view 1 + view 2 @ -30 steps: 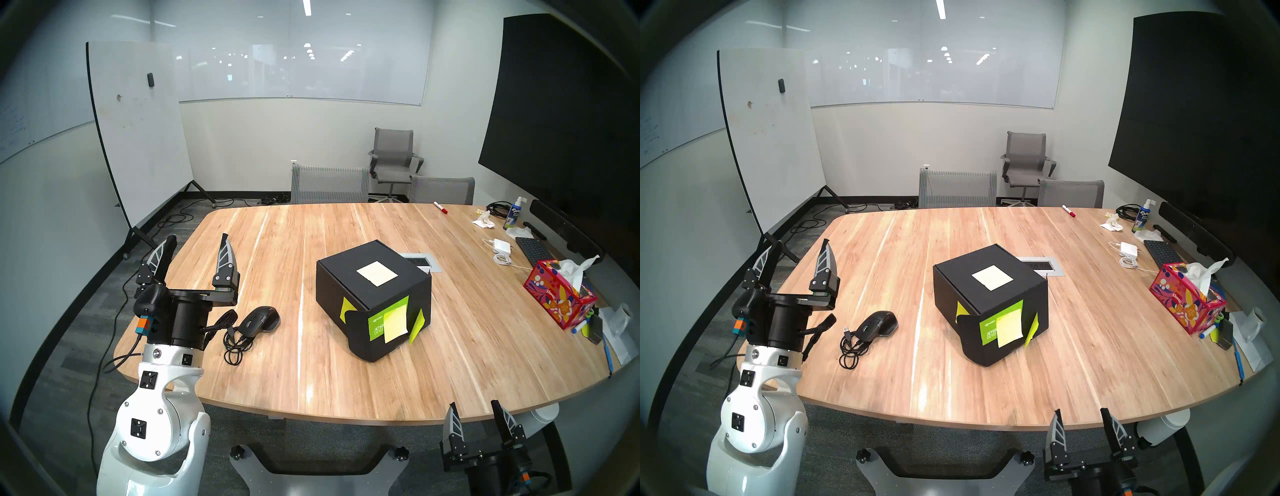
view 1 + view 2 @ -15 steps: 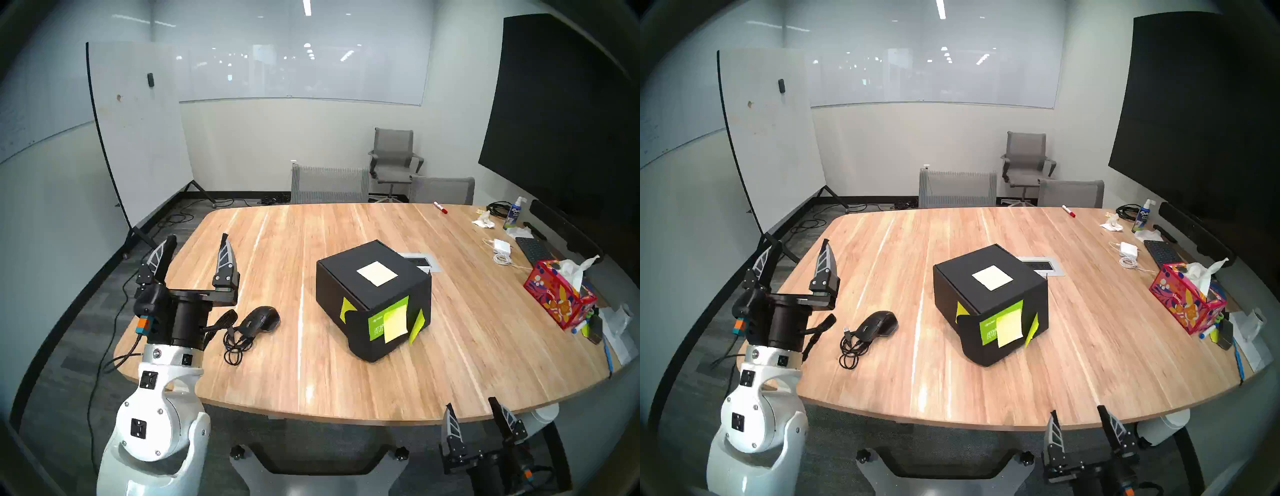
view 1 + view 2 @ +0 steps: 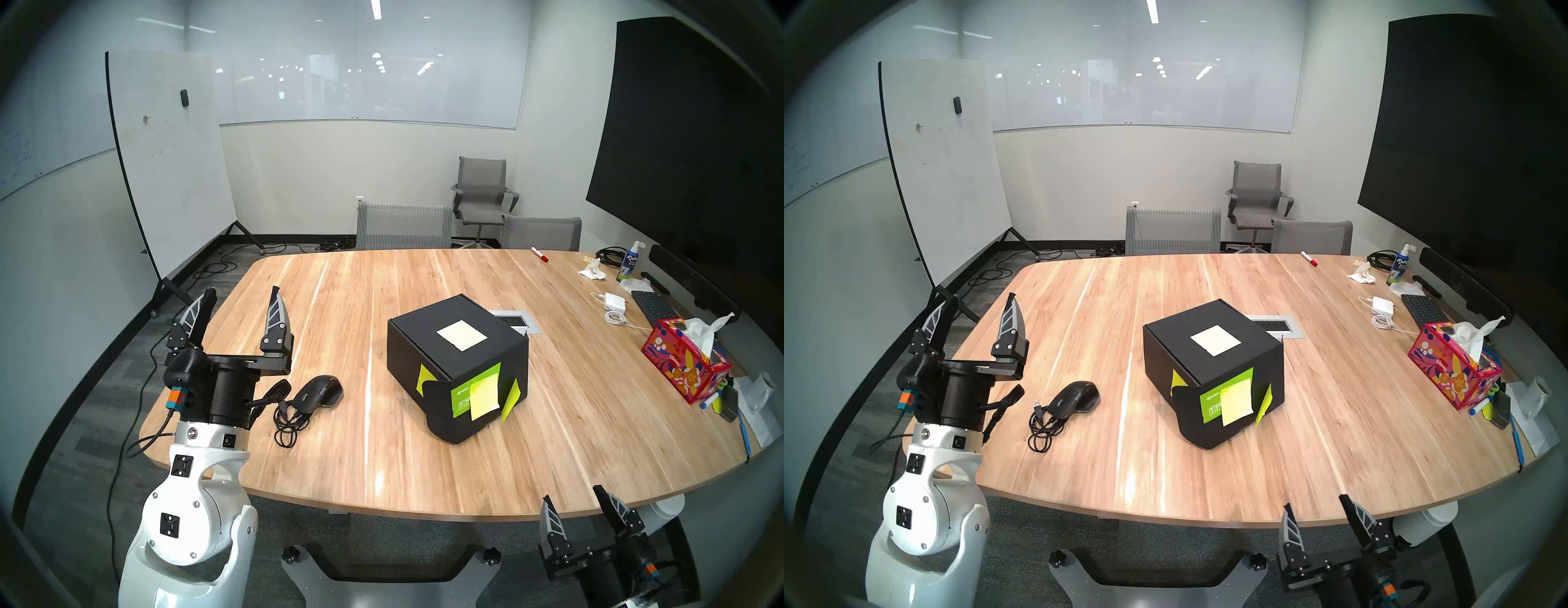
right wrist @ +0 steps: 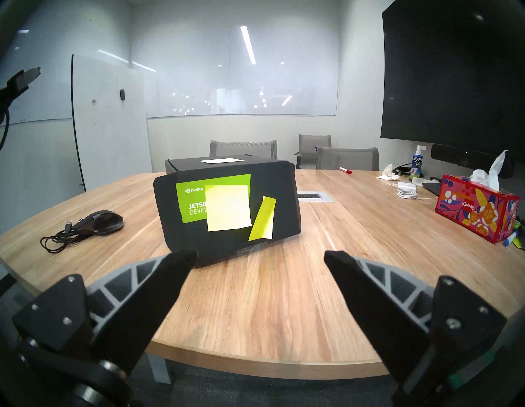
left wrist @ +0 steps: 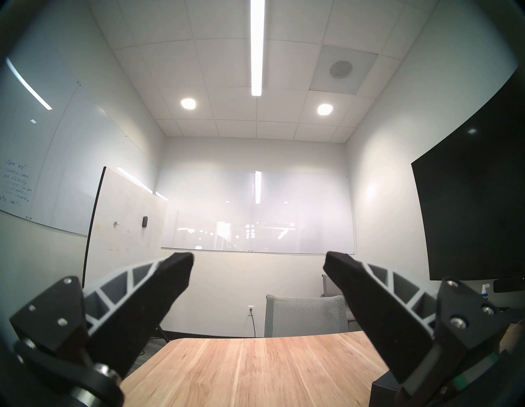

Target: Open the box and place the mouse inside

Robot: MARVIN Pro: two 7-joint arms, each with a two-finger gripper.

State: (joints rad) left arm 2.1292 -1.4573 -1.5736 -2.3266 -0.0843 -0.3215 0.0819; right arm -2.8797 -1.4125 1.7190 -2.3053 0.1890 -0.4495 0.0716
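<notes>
Box (image 3: 458,365) shut; mouse (image 3: 320,392) beside; pincers wide.

A sticky note (image 4: 228,207) is covering part of the green label (image 4: 196,199) on the box (image 3: 456,365), cutting off its white lettering. In the left wrist view, only a dark corner of the box (image 5: 382,390) is showing, behind a finger (image 5: 377,318). The left gripper's body (image 3: 231,392) is hiding part of the mouse cable (image 3: 288,422). The writing on the wall whiteboard (image 5: 17,182) is staying too faint to read.
</notes>
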